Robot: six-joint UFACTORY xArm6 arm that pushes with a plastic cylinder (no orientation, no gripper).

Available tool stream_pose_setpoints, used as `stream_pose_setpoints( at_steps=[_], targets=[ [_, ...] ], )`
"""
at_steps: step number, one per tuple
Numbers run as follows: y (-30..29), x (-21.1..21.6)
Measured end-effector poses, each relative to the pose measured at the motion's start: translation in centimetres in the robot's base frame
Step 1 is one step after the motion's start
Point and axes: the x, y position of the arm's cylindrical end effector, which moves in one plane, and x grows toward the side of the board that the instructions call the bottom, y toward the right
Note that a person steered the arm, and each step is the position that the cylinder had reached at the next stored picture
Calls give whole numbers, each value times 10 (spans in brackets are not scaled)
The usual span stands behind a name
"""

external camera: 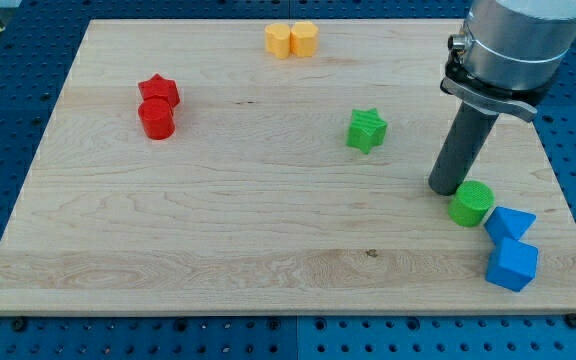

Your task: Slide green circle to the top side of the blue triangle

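The green circle (pixel 471 203) lies near the board's right edge, low in the view. The blue triangle (pixel 509 221) sits just to its lower right, touching or nearly touching it. A blue cube (pixel 512 264) lies right below the triangle. My tip (pixel 446 188) rests on the board just to the upper left of the green circle, touching or almost touching its edge.
A green star (pixel 366 129) lies left of the rod. A red star (pixel 158 91) and red cylinder (pixel 156 119) sit at the upper left. Two yellow blocks (pixel 292 40) sit at the top edge. The wooden board (pixel 218 240) ends close to the blue blocks.
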Motion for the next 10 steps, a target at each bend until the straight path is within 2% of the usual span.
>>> stream_pose_setpoints(
  at_steps=[1,2,4,8,10],
  targets=[
    [9,4],
    [-12,10],
    [-15,26],
    [-3,26],
    [1,8]
  ],
)
